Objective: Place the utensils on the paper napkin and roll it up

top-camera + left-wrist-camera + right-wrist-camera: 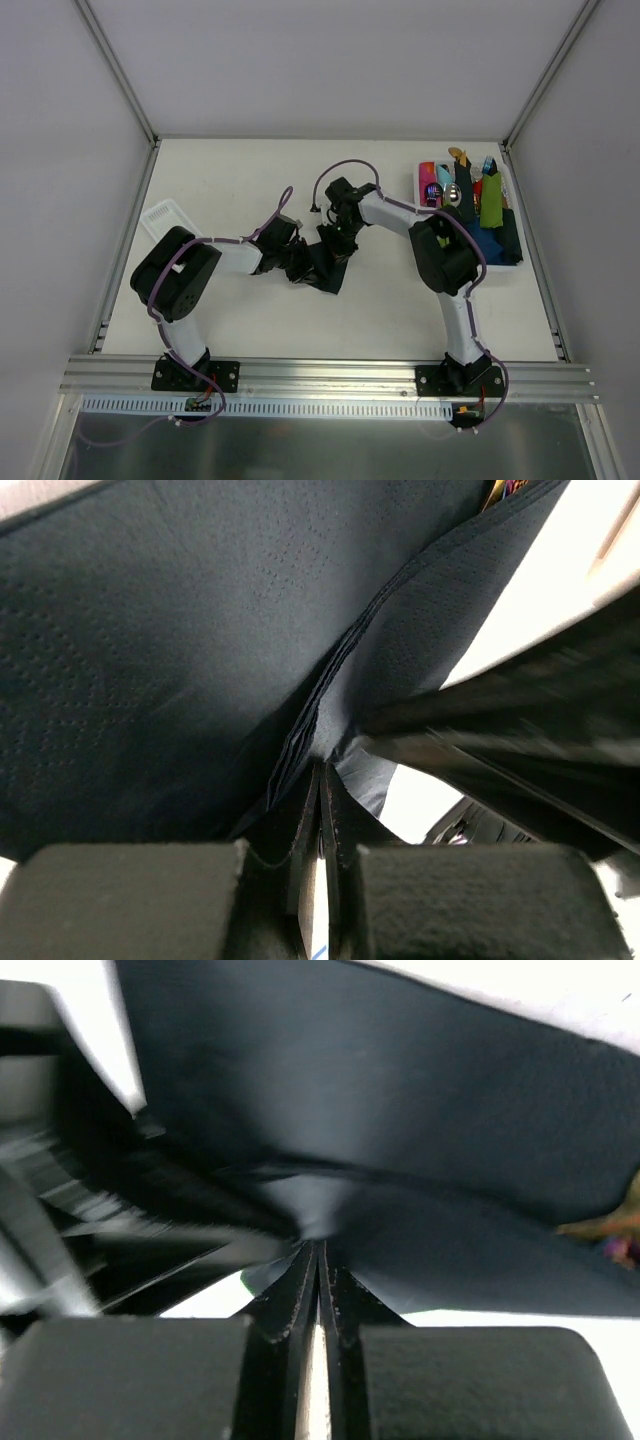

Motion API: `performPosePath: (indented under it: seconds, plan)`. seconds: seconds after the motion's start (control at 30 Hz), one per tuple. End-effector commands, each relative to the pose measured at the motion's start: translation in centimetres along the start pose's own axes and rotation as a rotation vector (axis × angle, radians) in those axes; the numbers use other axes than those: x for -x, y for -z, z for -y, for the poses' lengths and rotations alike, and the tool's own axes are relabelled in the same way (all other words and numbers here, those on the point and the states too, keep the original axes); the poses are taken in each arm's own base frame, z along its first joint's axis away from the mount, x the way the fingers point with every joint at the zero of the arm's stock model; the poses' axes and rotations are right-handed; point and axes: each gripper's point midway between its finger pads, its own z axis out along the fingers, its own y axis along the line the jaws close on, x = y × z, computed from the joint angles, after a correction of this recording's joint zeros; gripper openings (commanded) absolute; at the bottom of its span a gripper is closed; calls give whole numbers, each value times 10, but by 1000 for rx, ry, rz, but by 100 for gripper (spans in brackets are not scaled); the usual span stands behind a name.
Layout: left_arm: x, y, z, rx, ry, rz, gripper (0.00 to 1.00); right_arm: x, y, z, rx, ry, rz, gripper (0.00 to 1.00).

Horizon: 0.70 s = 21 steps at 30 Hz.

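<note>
Top view: the paper napkin (328, 275) lies near the table's centre, about 12 o'clock from the gap between the two bases. The left gripper (303, 270) meets it from 9 o'clock and the right gripper (340, 243) from 1 o'clock. Their jaws are lost against the dark sheet here. The rolled bundles (490, 205) sit well apart at 2 o'clock. The utensils do not show loose, and I cannot tell whether they lie inside the fold.

Left wrist: the left gripper (322, 775) is pinched tight on a folded edge of the paper napkin (180, 630), whose layers fan toward 12 o'clock.

Right wrist: the right gripper (318, 1255) is pressed together on a pleat of the paper napkin (400, 1090).

The sheet looks thin, light and limp. It probably tears if the two grips pull against each other, so each hold should take all layers near the edge, under gentle tension.
</note>
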Motion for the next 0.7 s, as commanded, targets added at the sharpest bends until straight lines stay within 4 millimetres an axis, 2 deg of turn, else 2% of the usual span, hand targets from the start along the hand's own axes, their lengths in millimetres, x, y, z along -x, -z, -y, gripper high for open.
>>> performPosePath:
  seconds: [0.0,0.1,0.37,0.67]
  plan:
    - [-18,-9,-68,243,25,-16,0,-4,-7,18,-50,9,-64,3]
    - [-19,-8,-70,247,27,-15,0,6,-8,29,-63,-6,-57,3]
    - [-23,-7,-77,263,36,-17,0,37,8,45,-81,-3,0,4]
    - [-23,-6,-80,276,57,-7,0,54,20,60,-124,30,20,5]
